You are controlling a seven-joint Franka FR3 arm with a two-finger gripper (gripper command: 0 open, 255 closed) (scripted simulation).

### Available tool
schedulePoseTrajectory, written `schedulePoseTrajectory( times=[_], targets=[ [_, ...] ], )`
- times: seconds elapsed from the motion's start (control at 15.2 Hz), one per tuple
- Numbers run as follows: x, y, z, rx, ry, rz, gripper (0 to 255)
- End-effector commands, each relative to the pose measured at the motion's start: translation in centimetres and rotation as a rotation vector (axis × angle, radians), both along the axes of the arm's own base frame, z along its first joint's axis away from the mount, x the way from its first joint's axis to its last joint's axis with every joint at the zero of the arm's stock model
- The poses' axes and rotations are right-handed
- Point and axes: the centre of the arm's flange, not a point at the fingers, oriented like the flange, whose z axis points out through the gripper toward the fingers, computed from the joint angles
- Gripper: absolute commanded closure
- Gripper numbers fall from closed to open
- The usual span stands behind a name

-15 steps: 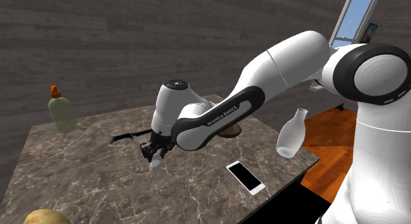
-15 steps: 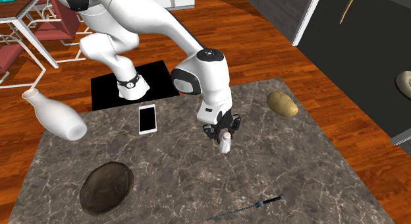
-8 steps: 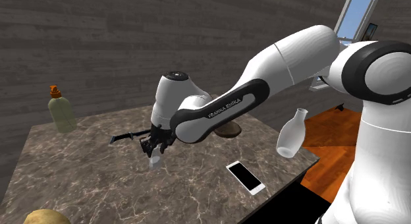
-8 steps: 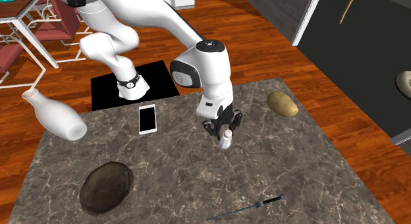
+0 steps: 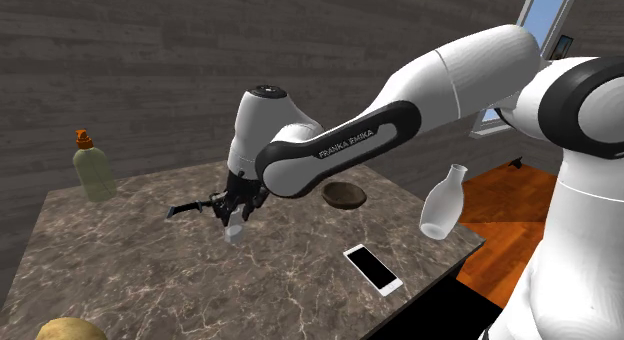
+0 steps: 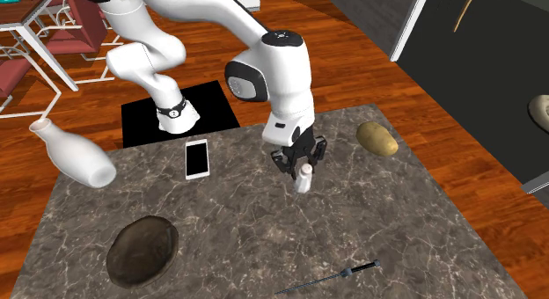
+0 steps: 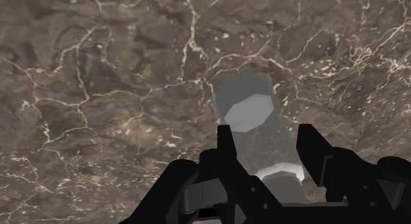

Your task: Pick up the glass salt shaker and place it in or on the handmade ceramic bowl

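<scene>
Salt shaker (image 6: 303, 178) higher in pincer (image 6: 299, 164)

The shoulder camera stood beside the arm (image 5: 450, 73), a little behind it, and looked down across the marble table (image 5: 120, 278) toward a dark plank wall (image 5: 150, 48). The second exterior camera sat high on the opposite side. It faced back at the arm's base and the wooden floor (image 6: 352, 42) and was tilted steeply down, so the phone (image 6: 196, 158) lay on the table's far side for it. Both took in most of the tabletop: phone, bowl (image 6: 142, 249), white vase (image 6: 75, 156), knife (image 6: 330, 277) and potato (image 6: 376, 139). The wrist camera looked along the gripper (image 7: 267, 128), very near the salt shaker (image 7: 253, 107) it clasped, onto bare marble.
</scene>
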Motion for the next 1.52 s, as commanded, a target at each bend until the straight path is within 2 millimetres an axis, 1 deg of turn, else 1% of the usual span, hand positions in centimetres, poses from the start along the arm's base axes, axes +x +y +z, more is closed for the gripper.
schedulePoseTrajectory(
  times=[0.0, 0.53, 0.59, 1.45],
  targets=[
    [0.0, -0.1, 1.1, 0.0, 0.0, 0.0, 255],
    [0.0, -0.1, 5.3, 0.0, 0.0, 0.0, 255],
    [0.0, -0.1, 5.4, 0.0, 0.0, 0.0, 255],
    [-1.0, -17.3, 5.9, 0.0, 0.0, 0.0, 255]
  ],
)
